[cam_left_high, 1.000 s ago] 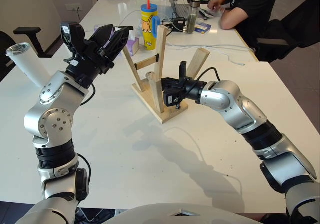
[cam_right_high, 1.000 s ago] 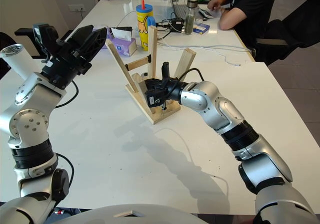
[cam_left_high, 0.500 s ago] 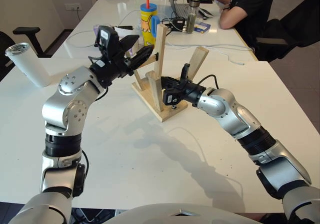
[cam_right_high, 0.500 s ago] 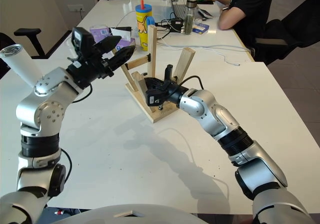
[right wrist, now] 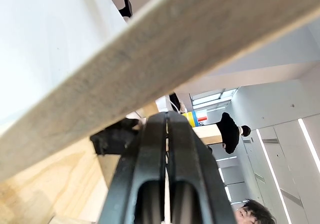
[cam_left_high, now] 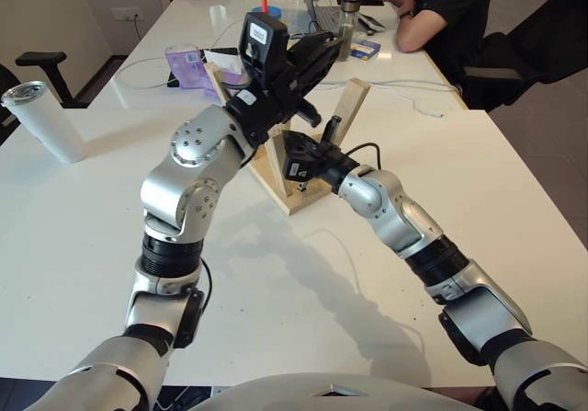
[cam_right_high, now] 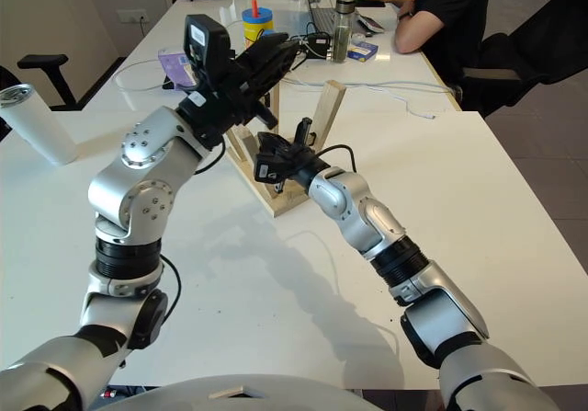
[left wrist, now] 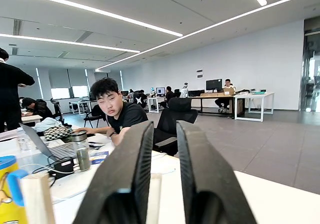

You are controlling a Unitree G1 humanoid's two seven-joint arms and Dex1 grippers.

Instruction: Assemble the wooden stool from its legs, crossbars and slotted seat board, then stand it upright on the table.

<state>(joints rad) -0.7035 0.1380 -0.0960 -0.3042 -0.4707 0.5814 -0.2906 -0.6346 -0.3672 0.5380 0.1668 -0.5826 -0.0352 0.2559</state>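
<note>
The wooden stool rests legs-up and flat at mid-table, its seat board lying on the white table. One leg leans to the right. My left gripper hovers over the legs with its fingers open by a narrow gap; pale wood shows low in that gap, and whether they touch is unclear. Another leg stands beside it. My right gripper is low among the legs, shut and empty, its fingers pressed almost together under a wooden bar.
A white tumbler stands at the table's left. A purple box, a yellow cup, a bottle and cables lie behind the stool. A person sits at the far end. The near half of the table offers free room.
My left arm has swung from the left side to above the stool's legs. The right gripper has stayed at the stool. The view has shifted slightly.
</note>
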